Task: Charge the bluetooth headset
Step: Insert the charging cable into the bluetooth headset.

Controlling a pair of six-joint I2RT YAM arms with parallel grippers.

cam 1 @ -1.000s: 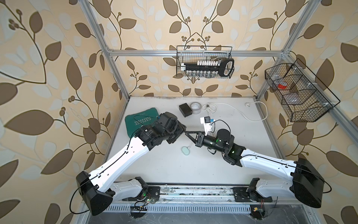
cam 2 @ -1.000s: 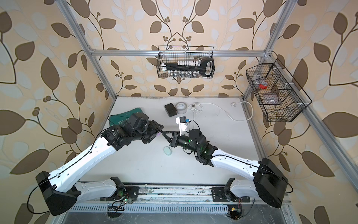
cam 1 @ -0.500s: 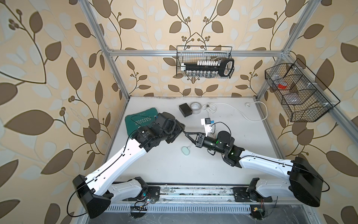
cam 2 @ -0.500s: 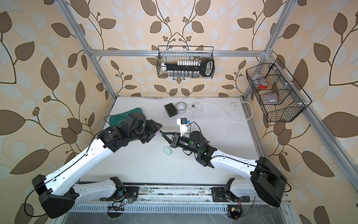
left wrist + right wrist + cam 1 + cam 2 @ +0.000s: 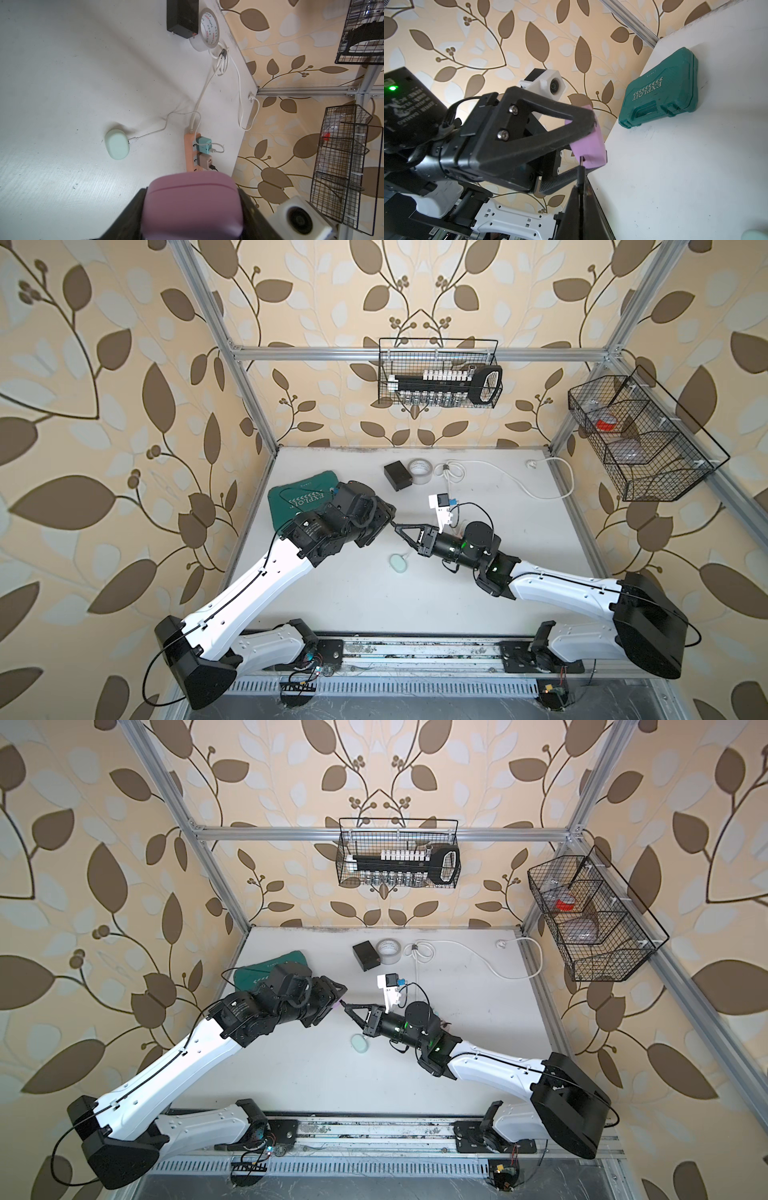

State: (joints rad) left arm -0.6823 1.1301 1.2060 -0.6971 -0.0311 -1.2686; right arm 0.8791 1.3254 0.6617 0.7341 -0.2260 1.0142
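One black plug [image 5: 580,169], long axis toward the pink case [image 5: 588,145]

A green tool case [image 5: 291,497] lies flat at the bench's [image 5: 374,601] 10 o'clock edge. At 12 o'clock sits a black box [image 5: 398,475], with a tape roll [image 5: 420,470] just beside it at its 3 o'clock. A wire basket [image 5: 436,340] on the back wall holds a long black loop-handled item [image 5: 444,383]. A second basket [image 5: 656,487], at 2 o'clock, holds something red [image 5: 606,425].

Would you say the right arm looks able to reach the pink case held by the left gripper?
Probably yes: the right gripper, shut on the black plug, sits right at the pink case with nothing between.
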